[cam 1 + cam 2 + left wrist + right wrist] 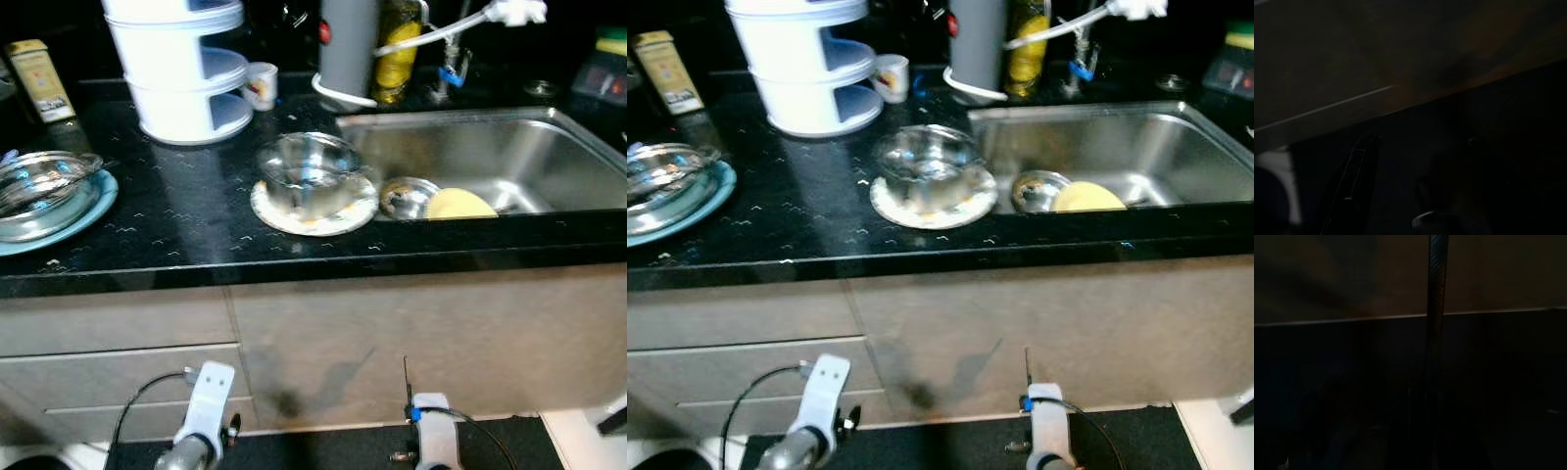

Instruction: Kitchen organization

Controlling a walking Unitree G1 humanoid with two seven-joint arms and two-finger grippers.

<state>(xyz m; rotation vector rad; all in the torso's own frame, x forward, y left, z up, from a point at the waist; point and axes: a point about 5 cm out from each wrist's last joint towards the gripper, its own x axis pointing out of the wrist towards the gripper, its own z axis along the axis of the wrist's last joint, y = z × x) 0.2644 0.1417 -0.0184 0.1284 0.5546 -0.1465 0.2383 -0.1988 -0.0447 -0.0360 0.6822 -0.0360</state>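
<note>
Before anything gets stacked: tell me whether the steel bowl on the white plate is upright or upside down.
Upright. The shiny steel bowl sits rim-up on the round white plate beside the sink; its hollow inside faces the camera.

A black speckled counter [186, 220] carries a white tiered rack [181, 69], a small cup [262, 84], a steel bowl [309, 174] on a white plate [313, 213] — and, far left, glass dishes [39, 181] on a blue plate [93, 208].

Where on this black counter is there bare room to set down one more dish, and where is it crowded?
Free: the counter between the teal plate holding a glass bowl and the white plate under the steel bowl. Crowded: the back edge, with the white tiered rack, cup and bottles behind the sink.
</note>
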